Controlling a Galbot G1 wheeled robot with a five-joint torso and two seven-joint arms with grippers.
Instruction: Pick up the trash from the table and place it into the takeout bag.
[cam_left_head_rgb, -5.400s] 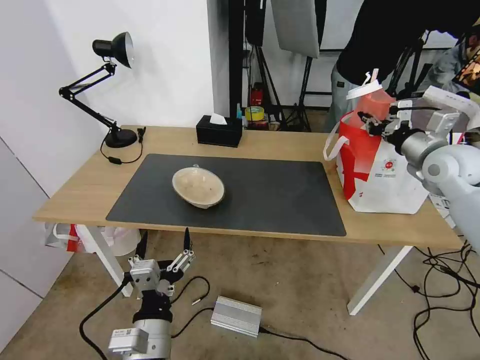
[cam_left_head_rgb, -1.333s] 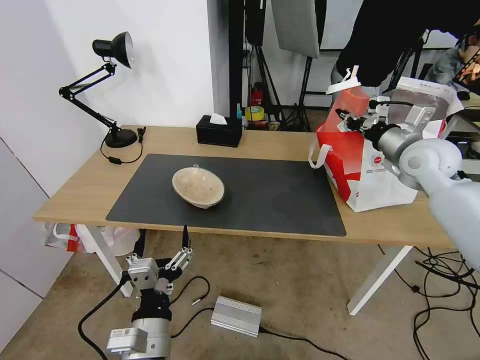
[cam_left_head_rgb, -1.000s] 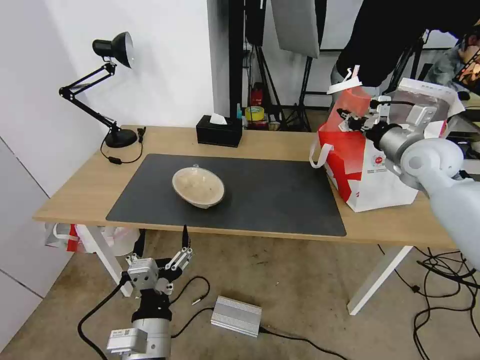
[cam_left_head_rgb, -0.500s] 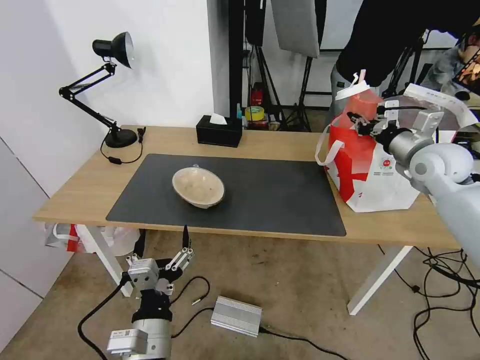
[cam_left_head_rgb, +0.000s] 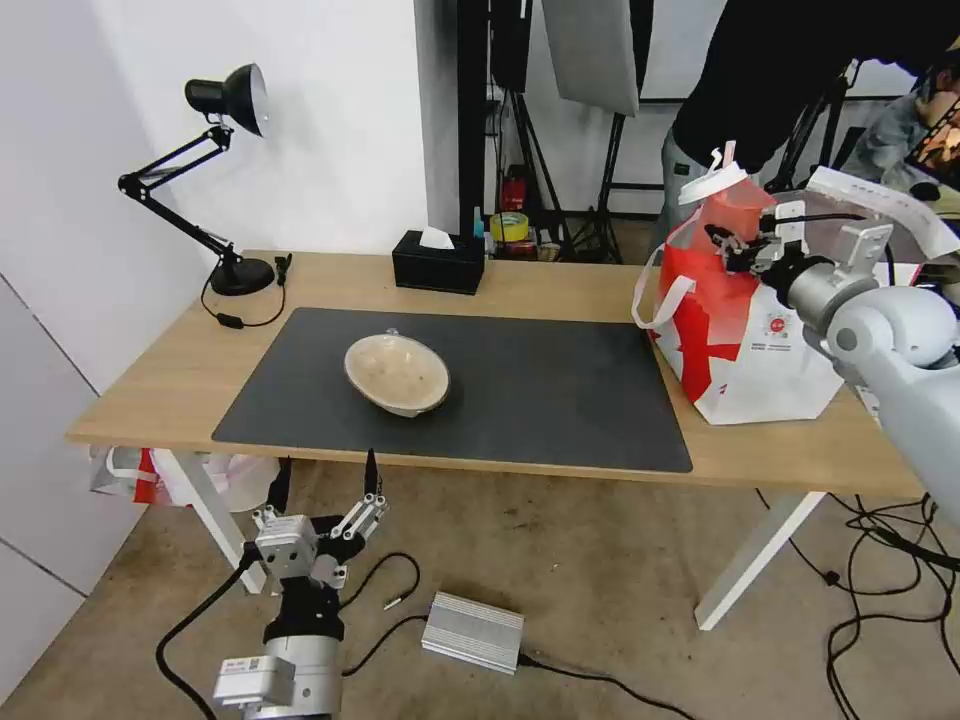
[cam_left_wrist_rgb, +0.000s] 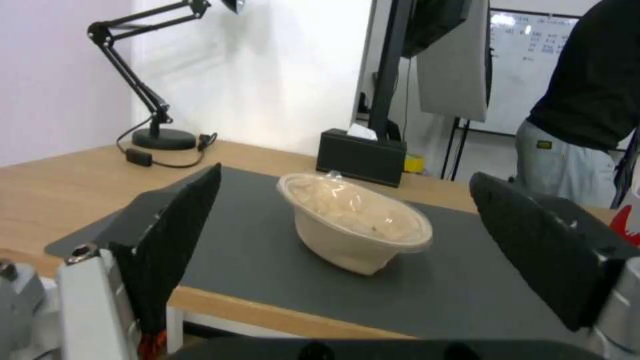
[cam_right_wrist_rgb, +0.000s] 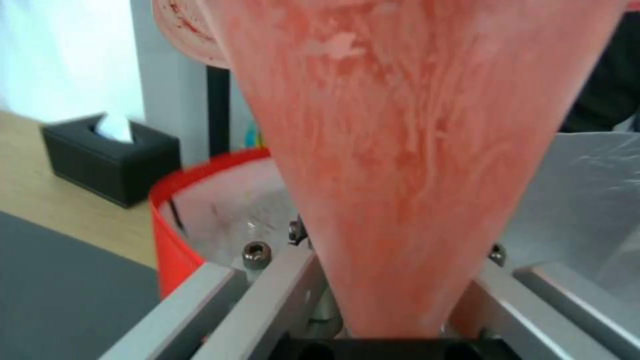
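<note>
My right gripper (cam_left_head_rgb: 738, 243) is shut on the tall red translucent cup (cam_left_head_rgb: 738, 208), whose white lid (cam_left_head_rgb: 712, 183) tilts left, at the open top of the red-and-white takeout bag (cam_left_head_rgb: 765, 345) on the table's (cam_left_head_rgb: 150, 390) right end. In the right wrist view the cup (cam_right_wrist_rgb: 413, 150) rises from between the jaws over the bag's red rim (cam_right_wrist_rgb: 170, 210) and foil lining (cam_right_wrist_rgb: 573, 200). The shallow beige bowl (cam_left_head_rgb: 397, 373) sits on the dark grey mat (cam_left_head_rgb: 560, 385). My left gripper (cam_left_head_rgb: 325, 495) hangs open in front of the table, its fingers (cam_left_wrist_rgb: 167, 225) framing the bowl (cam_left_wrist_rgb: 353, 220).
A black tissue box (cam_left_head_rgb: 438, 261) and a black desk lamp (cam_left_head_rgb: 225, 180) stand along the table's back edge. A person in black stands behind the bag. On the floor lie a silver box (cam_left_head_rgb: 472, 631) and cables at the right.
Over the last second my right gripper has barely moved the cup, and the takeout bag has barely shifted. The left arm and the bowl have stayed put.
</note>
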